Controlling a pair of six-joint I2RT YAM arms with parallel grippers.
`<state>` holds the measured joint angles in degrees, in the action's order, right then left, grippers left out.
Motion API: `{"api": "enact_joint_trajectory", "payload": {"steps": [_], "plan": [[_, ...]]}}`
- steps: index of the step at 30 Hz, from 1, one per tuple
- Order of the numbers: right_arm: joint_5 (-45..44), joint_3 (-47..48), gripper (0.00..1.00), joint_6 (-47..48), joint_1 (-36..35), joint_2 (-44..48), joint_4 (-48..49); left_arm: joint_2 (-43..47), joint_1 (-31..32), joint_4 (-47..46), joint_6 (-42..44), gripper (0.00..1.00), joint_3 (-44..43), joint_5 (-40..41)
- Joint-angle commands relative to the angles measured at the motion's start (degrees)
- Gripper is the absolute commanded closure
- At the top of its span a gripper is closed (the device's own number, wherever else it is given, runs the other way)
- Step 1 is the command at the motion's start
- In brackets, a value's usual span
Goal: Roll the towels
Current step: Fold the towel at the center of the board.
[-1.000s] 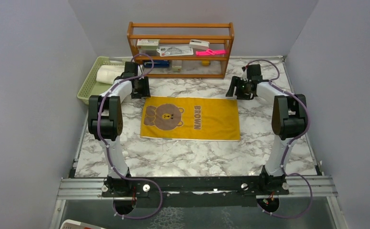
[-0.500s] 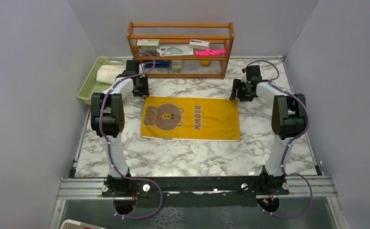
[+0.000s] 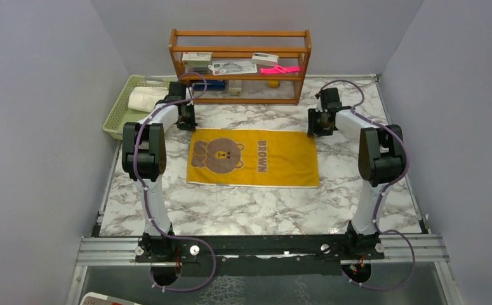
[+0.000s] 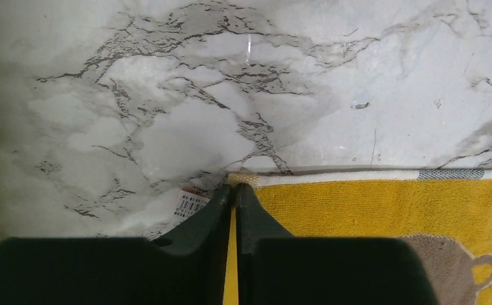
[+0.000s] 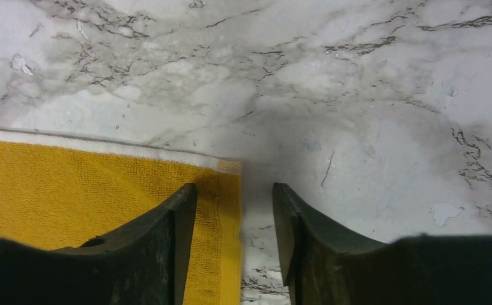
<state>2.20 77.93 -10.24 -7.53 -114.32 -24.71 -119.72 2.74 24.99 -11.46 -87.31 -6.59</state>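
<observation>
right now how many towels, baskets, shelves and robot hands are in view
towels: 2, yellow towel spread flat, cream towel rolled up
baskets: 1, green basket
shelves: 1, wooden shelf
hands: 2, left hand, right hand
total: 6

Top camera looks down over the whole table (image 3: 249,210) from the near side; wrist cameras (close, facing down) share with it far corners of the yellow towel (image 3: 287,165)
</observation>
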Motion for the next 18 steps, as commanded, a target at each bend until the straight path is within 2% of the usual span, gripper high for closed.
{"api": "enact_joint_trajectory", "payload": {"steps": [1,2,4,8,9,18], "plan": [[-3.0,-1.2,0.57,0.5,-1.4,0.3,-4.8,0.0,-0.1,0.6,0.1,0.96,1.0,0.5],[-2.9,-1.9,0.59,0.2,-1.4,0.4,-4.7,0.3,-0.1,0.5,0.1,1.00,1.3,0.6],[-1.9,-3.4,0.68,-0.5,-1.4,0.5,-3.5,0.9,-0.1,0.5,0.2,1.00,1.9,0.9],[3.3,-1.6,0.95,-2.6,0.4,-0.6,-1.7,0.8,-0.7,0.6,0.3,1.00,1.2,0.4],[3.7,-0.6,0.99,-3.0,1.0,-0.9,-1.4,0.5,-0.9,0.6,0.2,1.00,0.7,-0.6],[-1.3,12.0,0.99,-4.1,4.9,-3.2,0.2,-3.3,-2.0,-5.8,1.1,1.00,-8.2,-5.2]]}}
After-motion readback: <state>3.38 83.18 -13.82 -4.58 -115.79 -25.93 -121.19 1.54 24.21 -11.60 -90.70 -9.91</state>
